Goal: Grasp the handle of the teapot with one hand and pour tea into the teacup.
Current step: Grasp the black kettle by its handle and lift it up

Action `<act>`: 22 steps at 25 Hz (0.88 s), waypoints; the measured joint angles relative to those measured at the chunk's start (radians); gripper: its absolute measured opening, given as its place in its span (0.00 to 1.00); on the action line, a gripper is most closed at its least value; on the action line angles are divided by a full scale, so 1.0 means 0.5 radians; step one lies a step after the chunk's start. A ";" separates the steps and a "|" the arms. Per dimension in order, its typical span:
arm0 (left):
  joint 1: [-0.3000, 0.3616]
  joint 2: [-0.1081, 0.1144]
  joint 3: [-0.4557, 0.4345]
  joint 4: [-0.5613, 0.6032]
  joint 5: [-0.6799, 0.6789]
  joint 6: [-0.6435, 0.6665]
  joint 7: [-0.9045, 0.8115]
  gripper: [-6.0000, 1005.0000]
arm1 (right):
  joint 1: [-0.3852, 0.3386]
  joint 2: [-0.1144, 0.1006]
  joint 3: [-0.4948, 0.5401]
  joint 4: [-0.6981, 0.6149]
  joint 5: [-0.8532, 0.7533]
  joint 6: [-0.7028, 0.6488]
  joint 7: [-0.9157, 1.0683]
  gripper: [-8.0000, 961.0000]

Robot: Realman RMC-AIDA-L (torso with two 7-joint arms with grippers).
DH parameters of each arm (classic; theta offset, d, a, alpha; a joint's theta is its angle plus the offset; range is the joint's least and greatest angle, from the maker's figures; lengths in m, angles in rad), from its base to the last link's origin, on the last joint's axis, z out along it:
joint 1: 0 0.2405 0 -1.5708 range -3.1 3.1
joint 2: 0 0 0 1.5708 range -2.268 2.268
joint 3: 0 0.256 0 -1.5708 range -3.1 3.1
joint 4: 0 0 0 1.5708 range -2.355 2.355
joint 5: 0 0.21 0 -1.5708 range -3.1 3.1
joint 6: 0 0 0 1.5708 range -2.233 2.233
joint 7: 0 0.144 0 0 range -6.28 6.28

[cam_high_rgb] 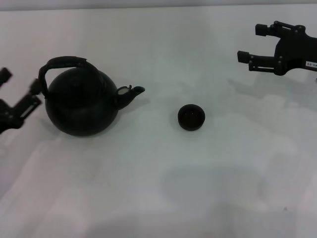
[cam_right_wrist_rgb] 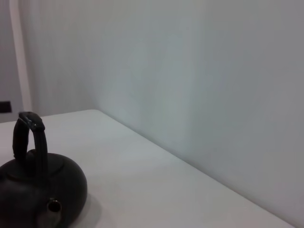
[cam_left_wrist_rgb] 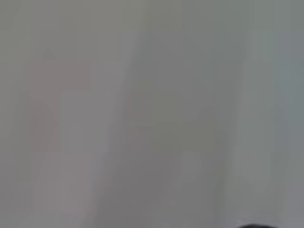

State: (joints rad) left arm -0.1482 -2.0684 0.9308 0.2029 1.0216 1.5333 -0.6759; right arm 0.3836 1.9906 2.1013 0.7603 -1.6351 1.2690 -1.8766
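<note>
Head view gives us the whole layout: the teapot [cam_high_rgb: 81,101] sits upright on the white table [cam_high_rgb: 163,188] toward our left, its spout [cam_high_rgb: 131,93] aimed at the teacup [cam_high_rgb: 191,117], which stands well apart from it near the middle. The handle [cam_high_rgb: 62,67] arches over the pot's top, untouched. Our left gripper [cam_high_rgb: 17,101] hovers just beside the pot's far-left flank, jaws spread and holding nothing. Our right gripper [cam_high_rgb: 255,43] hangs off at the far right, well apart from both pot and cup, jaws also spread and empty.

We judge the grasp has not begun, and several things could go wrong. The left gripper sits level with the handle's lower left end, not at the top of the arch, so closing in from here could shove the pot sideways or turn the spout away from the cup. A grip on one end of the handle could let the heavy round body swing and tip early. The cup is small against the pot, so a fast tilt could overshoot it and wet the table. In the right wrist view the teapot [cam_right_wrist_rgb: 40,190] and handle [cam_right_wrist_rgb: 31,142] show; the left wrist view shows almost nothing useful.
</note>
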 joint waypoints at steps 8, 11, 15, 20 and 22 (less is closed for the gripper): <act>-0.072 -0.001 0.020 0.001 0.110 -0.178 -0.097 0.87 | -0.034 0.012 0.002 0.009 0.002 -0.001 -0.002 0.91; -0.083 0.001 0.021 0.019 0.137 -0.233 -0.155 0.87 | -0.047 0.013 0.003 0.012 0.004 -0.001 -0.005 0.91; -0.091 0.001 0.021 0.031 0.147 -0.259 -0.176 0.87 | -0.052 0.013 0.004 0.006 0.005 0.000 -0.028 0.91; -0.097 0.001 0.022 0.083 0.154 -0.301 -0.224 0.87 | -0.052 0.013 -0.003 -0.007 0.002 -0.001 -0.039 0.90; -0.099 0.001 0.022 0.094 0.160 -0.304 -0.228 0.86 | -0.053 0.015 -0.005 -0.009 -0.002 -0.001 -0.039 0.90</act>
State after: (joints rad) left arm -0.1979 -2.0677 0.9419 0.2497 1.1016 1.3813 -0.7899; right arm 0.3572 1.9979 2.0989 0.7560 -1.6359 1.2686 -1.8960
